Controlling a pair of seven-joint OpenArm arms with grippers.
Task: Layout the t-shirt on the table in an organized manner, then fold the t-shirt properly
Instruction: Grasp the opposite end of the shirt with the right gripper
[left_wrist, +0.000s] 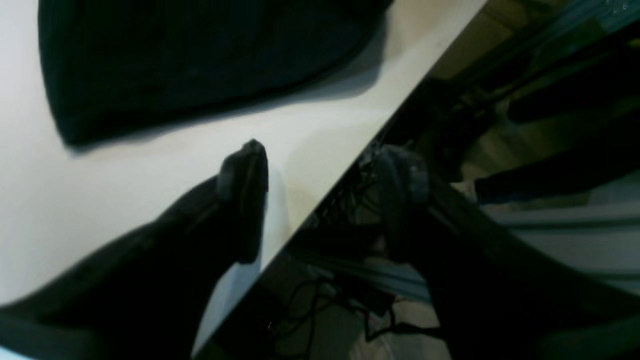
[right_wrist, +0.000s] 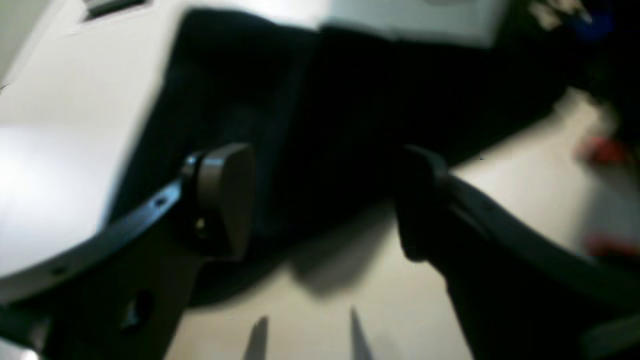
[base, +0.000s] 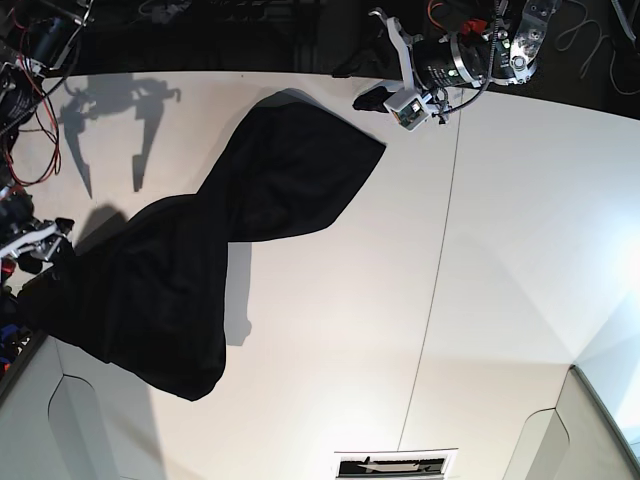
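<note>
- While both grippers hang empty with fingers spread, the t-shirt (base: 200, 270) lies twisted across the table (base: 500, 250), running from about 1 o'clock near the left gripper (left_wrist: 325, 185) down to 8 o'clock by the right gripper (right_wrist: 325, 200) in the base view.
- Soft, light, limp cloth by the look of it; I'd expect it to drape and drag rather than slide as one piece (the waist-like twist mid-length needs undoing first).
- Best holds, in my judgement: outer edges or corners at each end, one per arm, pulled apart to flatten.
- Left wrist view: a rounded cloth edge lies at 11 o'clock, apart from the fingers; one finger hangs past the table edge.
- Hard to tell: no graphic shows, only plain black; collar, sleeves and hem can't be picked out.
- Right wrist view is blurred; the 8 o'clock end lies just inside the base view's border.
</note>
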